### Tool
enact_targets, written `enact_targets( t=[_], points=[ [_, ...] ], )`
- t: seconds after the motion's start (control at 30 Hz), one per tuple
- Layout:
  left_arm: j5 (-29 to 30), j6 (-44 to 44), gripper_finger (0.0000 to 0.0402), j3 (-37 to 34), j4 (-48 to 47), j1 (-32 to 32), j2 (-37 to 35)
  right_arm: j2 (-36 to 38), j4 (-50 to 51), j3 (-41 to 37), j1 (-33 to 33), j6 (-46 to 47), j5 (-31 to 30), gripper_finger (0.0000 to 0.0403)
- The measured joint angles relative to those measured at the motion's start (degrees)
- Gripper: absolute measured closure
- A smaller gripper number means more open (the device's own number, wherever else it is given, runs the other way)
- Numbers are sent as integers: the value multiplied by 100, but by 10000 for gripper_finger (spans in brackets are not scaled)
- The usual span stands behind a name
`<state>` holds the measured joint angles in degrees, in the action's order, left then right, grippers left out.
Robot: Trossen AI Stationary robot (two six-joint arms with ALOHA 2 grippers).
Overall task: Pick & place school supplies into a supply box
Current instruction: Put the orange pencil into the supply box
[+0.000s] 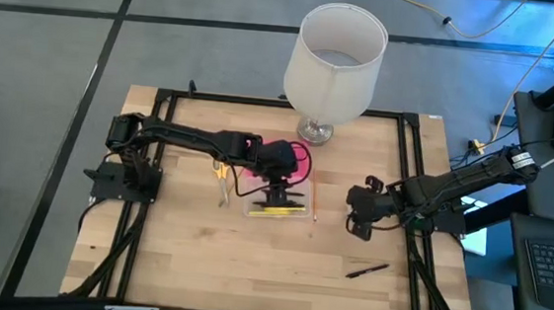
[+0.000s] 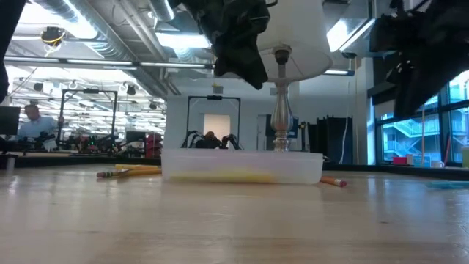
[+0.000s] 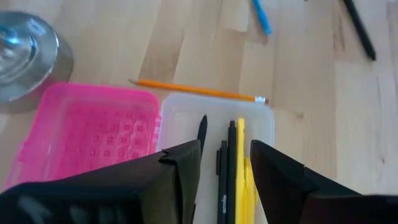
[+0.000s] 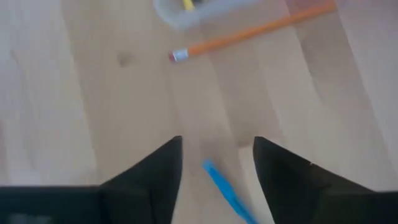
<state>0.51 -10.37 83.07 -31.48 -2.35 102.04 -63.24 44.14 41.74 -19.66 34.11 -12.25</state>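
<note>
- Farthest left on the counter [image 1: 190, 257] we see the left arm reaching from its base at the left edge toward the middle, its wrist bent down over the supply box [image 1: 277, 212].
- Just left of that box, the yellow-handled scissors [image 1: 221, 173] lie flat on the wood, with a pencil beside them.
- The left gripper [image 3: 225, 163] hangs above the open clear tray; its two dark fingers [image 3: 180, 168] stand parted with nothing between them, released, and we see the tray's contents through the gap.
- In the tray we make out dark pens [image 3: 230, 168] and a yellow pencil [image 3: 241, 162] lying lengthwise; the pink lid [image 3: 93, 130] lies open flat beside the tray, near the lamp [image 1: 334, 65] base.
- Just right of the box an orange pencil [image 4: 249, 34] lies on the counter, apart from the tray's wall.
- Farther right, the right arm stretches in from the right edge, its gripper [image 4: 217, 165] well above the wood, well apart from the box.
- Its fingers [image 4: 158, 168] are spread apart and hold nothing; a blue pen [image 4: 227, 193] lies on the counter well below them, and neither finger touches it.
- Nearer the front right, a black pen [image 1: 367, 271] lies alone.
</note>
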Motion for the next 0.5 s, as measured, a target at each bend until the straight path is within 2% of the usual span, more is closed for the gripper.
enact_targets(
  t=[0.13, 0.27, 0.5],
  points=[
    [-4, 0, 269, 0, -292, 11, 0, -132, -611, 9, -2, 214, -13, 187],
    [-4, 0, 270, -36, -564, 11, 0, -599, -949, 9, -1, 737, -20, 191],
    [-4, 42, 267, -169, -822, 11, 0, -1529, -1572, 9, 123, 2346, -27, 215]
  ],
)
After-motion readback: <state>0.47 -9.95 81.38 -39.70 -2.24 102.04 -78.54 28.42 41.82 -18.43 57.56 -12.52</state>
